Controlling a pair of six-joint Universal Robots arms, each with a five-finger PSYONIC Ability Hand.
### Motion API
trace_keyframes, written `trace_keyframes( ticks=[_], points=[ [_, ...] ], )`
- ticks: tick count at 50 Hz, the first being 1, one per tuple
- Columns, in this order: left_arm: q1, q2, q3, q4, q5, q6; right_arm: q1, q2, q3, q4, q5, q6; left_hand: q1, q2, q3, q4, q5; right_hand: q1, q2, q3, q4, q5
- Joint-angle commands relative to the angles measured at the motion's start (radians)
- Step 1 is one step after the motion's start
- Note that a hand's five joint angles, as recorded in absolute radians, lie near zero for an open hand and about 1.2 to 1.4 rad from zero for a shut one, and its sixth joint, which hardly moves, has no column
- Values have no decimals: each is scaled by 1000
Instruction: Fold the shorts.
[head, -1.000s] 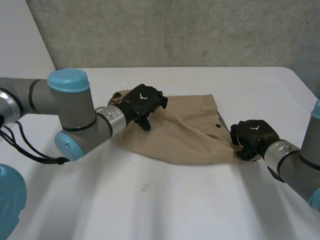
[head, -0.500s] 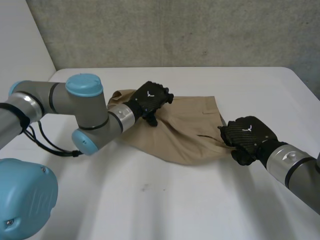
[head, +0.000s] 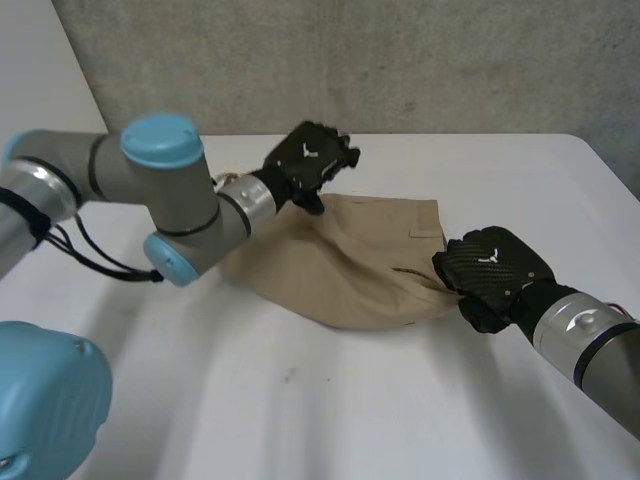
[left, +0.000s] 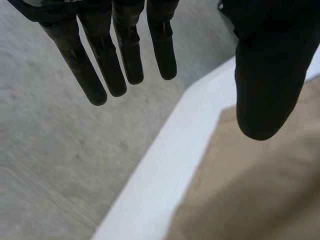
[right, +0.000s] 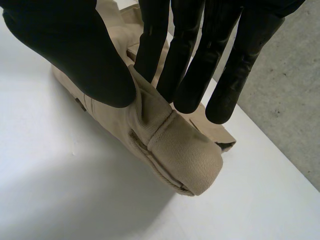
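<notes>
Presently right robot hand (right: 75, 47) pinches shorts (head: 340, 270) edge; left robot hand (left: 125, 47) spread straight, holding nothing.

Left robot hand (head: 308, 160) splayed, right robot hand (head: 492, 273) pinching

A white table (head: 330, 410) spreads from the centre of the head view down to 6 o'clock, its top smooth and matte. A small dark speck (head: 290, 376) marks the tabletop at about 7 o'clock. Behind the table's far edge, at 12 o'clock, stands a rough grey concrete wall (head: 400, 60). At 10 o'clock a plain pale panel (head: 40, 90) meets that wall. In the left wrist view, the table's white edge (left: 150, 185) borders the same grey, grainy surface (left: 55, 150). In the right wrist view, the speckled grey wall (right: 292, 120) lies beyond the tabletop (right: 60, 195).
</notes>
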Motion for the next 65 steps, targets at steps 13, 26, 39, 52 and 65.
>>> trace_keyframes(
  ticks=[13, 26, 39, 52, 65],
  points=[
    [0, -162, 24, 2, 1, 6, -4, 9, -4, -1, 3, -3, 96, 101, 96, 103, 110, 450, 229, 210, 209, 241],
    [-7, -217, 80, 105, -54, 28, -7, 31, -17, -4, 13, 5, 862, 867, 862, 869, 876, 450, 229, 210, 209, 241],
    [-39, 474, -756, 281, -241, 130, 4, 137, -87, -4, 128, 114, 862, 867, 862, 869, 876, 450, 229, 210, 209, 241],
    [-69, 683, -1062, 215, -507, 175, -4, 141, -90, 2, 132, 191, 862, 867, 862, 869, 876, -76, -298, -316, -317, -285],
    [-63, 608, -984, 201, -573, 164, -89, 129, -113, 171, 100, 258, 862, 867, 862, 869, 876, -632, -854, -872, -873, -841]
  ],
)
